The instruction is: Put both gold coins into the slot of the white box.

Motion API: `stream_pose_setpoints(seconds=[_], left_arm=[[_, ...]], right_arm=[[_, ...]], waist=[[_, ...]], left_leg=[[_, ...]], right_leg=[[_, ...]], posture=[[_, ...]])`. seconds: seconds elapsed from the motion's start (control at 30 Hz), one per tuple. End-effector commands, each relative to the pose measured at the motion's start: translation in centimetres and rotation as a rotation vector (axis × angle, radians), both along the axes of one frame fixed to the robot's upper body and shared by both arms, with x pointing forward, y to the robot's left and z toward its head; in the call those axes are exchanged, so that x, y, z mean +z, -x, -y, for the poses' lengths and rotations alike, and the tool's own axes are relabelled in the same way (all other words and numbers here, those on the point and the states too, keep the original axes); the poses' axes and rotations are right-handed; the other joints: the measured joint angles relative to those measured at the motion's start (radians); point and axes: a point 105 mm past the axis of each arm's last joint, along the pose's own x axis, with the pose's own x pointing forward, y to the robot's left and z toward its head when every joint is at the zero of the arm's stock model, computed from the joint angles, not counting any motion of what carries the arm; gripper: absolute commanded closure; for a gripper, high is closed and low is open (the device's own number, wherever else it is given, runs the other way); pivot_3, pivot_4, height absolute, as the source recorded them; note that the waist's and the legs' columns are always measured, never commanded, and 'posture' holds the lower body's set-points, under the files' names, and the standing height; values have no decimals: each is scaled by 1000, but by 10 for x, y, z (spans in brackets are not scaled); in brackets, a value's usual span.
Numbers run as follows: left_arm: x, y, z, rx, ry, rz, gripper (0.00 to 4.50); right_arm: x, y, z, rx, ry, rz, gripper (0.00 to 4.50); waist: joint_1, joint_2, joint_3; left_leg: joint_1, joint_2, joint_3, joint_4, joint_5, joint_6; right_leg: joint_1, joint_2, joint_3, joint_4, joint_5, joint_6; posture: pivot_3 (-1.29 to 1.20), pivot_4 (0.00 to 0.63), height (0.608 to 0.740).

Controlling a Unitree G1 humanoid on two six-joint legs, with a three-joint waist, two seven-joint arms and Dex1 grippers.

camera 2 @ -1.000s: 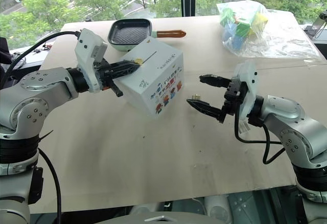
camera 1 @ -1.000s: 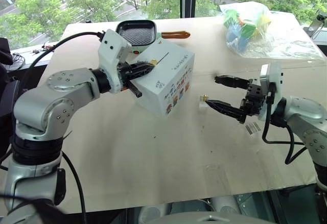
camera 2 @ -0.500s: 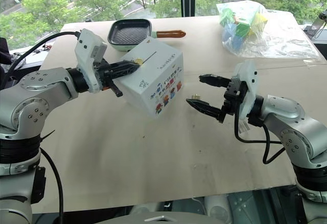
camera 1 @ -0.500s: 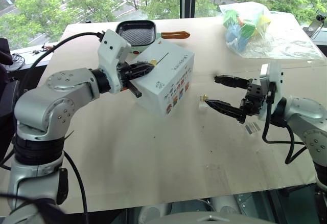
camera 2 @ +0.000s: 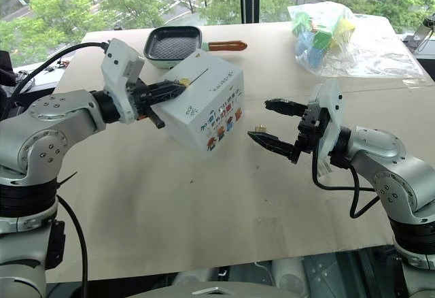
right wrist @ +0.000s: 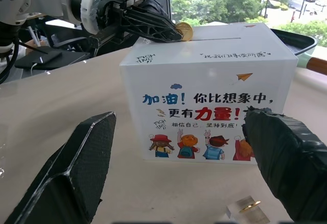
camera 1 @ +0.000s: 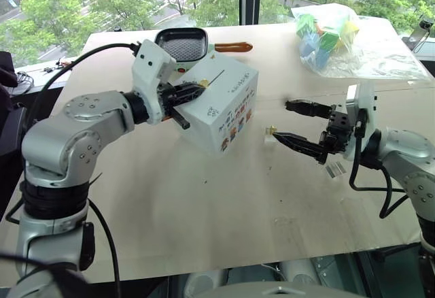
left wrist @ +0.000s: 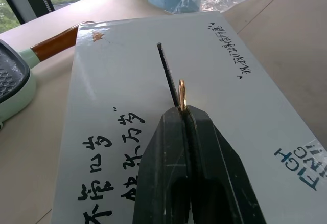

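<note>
One gold coin (left wrist: 181, 94) stands on edge, pinched in the left gripper (left wrist: 185, 112) over the slot (left wrist: 166, 72) of the white box (camera 1: 228, 104) mid-table, its flat faces parallel to the slit; neither looks dropped yet; the second coin (right wrist: 249, 205) lies beside the box, below and ahead of the spread right gripper (camera 2: 270, 122) fingers.

pan (camera 2: 174, 43) behind box (camera 2: 207, 101), bag (camera 2: 340, 32) right

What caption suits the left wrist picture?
Left gripper shut on a gold coin, held edge-on over the white box's slot.
</note>
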Motion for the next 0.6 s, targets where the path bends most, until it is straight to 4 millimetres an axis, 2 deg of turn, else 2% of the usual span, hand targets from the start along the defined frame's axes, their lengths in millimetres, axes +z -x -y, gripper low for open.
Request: stream_pose_setpoints(seconds=[0.03,0.6], left_arm=[[-16,-4,-2,32,-27,-64,4500],[-25,-7,-4,70,-48,-73,4500]], right_arm=[[15,4,2,2,-19,65,150],[18,3,1,3,-26,77,150]], waist=[[0,0,0],[0,0,-2]], left_leg=[[0,0,0,0,0,0],[1,0,0,4,0,0]], right_leg=[[0,0,0,0,0,0],[2,0,0,2,0,0]], posture=[[0,150,721],[0,150,721]])
